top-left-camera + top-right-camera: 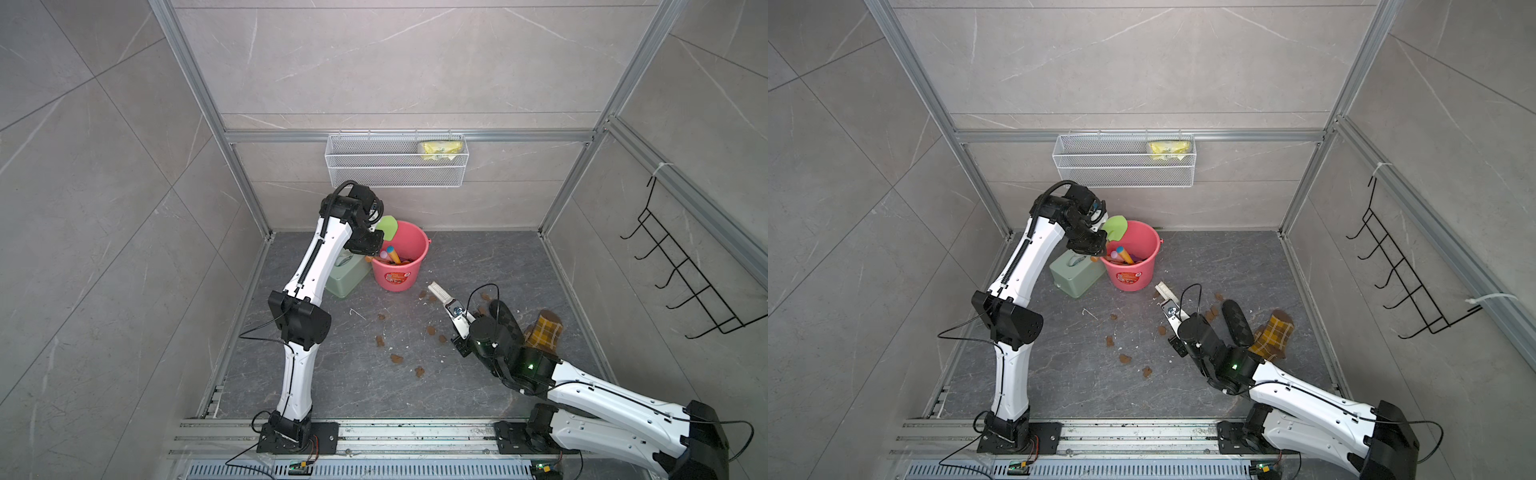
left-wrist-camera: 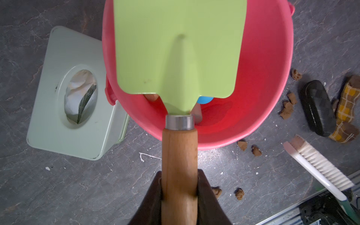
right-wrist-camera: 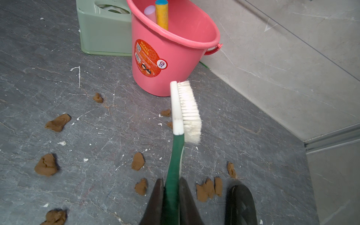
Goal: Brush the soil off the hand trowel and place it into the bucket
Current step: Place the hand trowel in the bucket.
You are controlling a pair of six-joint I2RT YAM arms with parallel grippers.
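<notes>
My left gripper (image 2: 179, 175) is shut on the wooden handle of the hand trowel (image 2: 179, 48). It holds the green blade over the mouth of the coral-pink bucket (image 2: 268, 78); in both top views the blade (image 1: 388, 227) (image 1: 1116, 226) hangs above the rim at the bucket's (image 1: 397, 278) far left. No lumps show on the blade face I see. The soil (image 1: 397, 358) (image 3: 46, 164) lies as several brown lumps on the dark floor. My right gripper (image 3: 172, 182) (image 1: 453, 311) is shut on the green handle of a white-bristled brush (image 3: 188, 109) (image 1: 441, 293), low over the floor just in front of the bucket.
A sage-green tissue box (image 1: 347, 276) touches the bucket's left side. A black oval case (image 1: 507, 322) and a plaid cloth (image 1: 542, 332) lie by my right arm. Coloured sticks (image 3: 161, 15) stand in the bucket. A wire basket (image 1: 395, 166) hangs on the back wall, a hook rack (image 1: 685, 282) on the right wall.
</notes>
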